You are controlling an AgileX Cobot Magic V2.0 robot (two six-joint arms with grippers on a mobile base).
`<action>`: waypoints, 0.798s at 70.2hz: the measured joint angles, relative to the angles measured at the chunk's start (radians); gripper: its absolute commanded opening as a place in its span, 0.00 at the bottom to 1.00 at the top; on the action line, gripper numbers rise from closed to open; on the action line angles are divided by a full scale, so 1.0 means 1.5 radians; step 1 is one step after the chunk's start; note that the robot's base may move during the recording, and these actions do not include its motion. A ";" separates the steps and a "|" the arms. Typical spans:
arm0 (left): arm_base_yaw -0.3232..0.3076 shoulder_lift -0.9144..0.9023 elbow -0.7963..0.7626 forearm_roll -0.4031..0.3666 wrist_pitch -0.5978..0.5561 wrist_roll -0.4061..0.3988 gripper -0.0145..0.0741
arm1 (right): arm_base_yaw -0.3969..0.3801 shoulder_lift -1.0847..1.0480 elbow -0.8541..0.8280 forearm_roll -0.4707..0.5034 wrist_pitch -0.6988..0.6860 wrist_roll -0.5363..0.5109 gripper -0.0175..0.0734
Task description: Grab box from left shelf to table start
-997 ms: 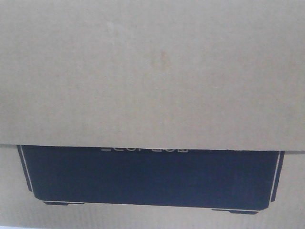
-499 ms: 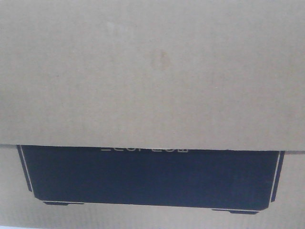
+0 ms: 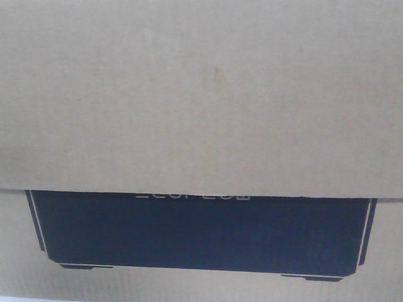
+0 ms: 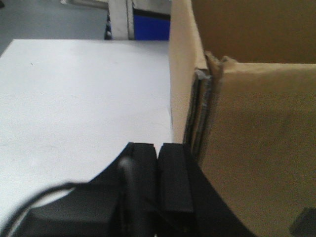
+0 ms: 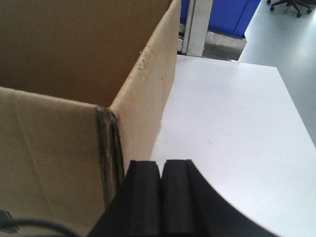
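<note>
The box [image 3: 201,94] fills the front view: brown cardboard with a black printed panel [image 3: 201,233] low down. In the left wrist view my left gripper [image 4: 158,146] is shut with nothing between its fingers. It sits right against the box's [image 4: 261,148] left outer wall near a corner. In the right wrist view my right gripper [image 5: 161,162] is likewise shut and empty, hard against the right outer wall of the box [image 5: 49,138]. The box is open-topped, and its dark inside shows. The white table [image 4: 74,98] lies below. I cannot make out the left shelf.
The white tabletop [image 5: 232,123] stretches out on both sides of the box. Beyond its far edge stand a metal upright [image 5: 197,24] and blue panels [image 4: 150,24]. The grey floor [image 5: 286,34] and an office chair's base [image 5: 291,6] are at the far right.
In the front view the box's black panel has shifted a few pixels to the right. Otherwise nothing has visibly changed.
</note>
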 measured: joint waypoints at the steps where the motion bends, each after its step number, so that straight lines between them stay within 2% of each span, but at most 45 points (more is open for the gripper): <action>1: 0.005 -0.008 0.016 -0.001 -0.012 0.001 0.05 | 0.000 0.000 0.000 0.000 0.000 0.000 0.27; 11: 0.032 -0.088 0.123 -0.007 -0.126 0.001 0.05 | 0.000 0.000 0.000 0.000 0.000 0.000 0.27; 24: 0.034 -0.112 0.238 -0.008 -0.239 0.004 0.05 | 0.000 0.000 0.000 0.000 0.000 0.000 0.27; 35: 0.034 -0.112 0.248 -0.008 -0.264 0.005 0.05 | 0.000 0.000 0.000 -0.001 0.000 0.000 0.27; 56: 0.034 -0.112 0.249 -0.009 -0.265 0.005 0.05 | 0.000 0.000 0.000 -0.001 0.000 0.000 0.27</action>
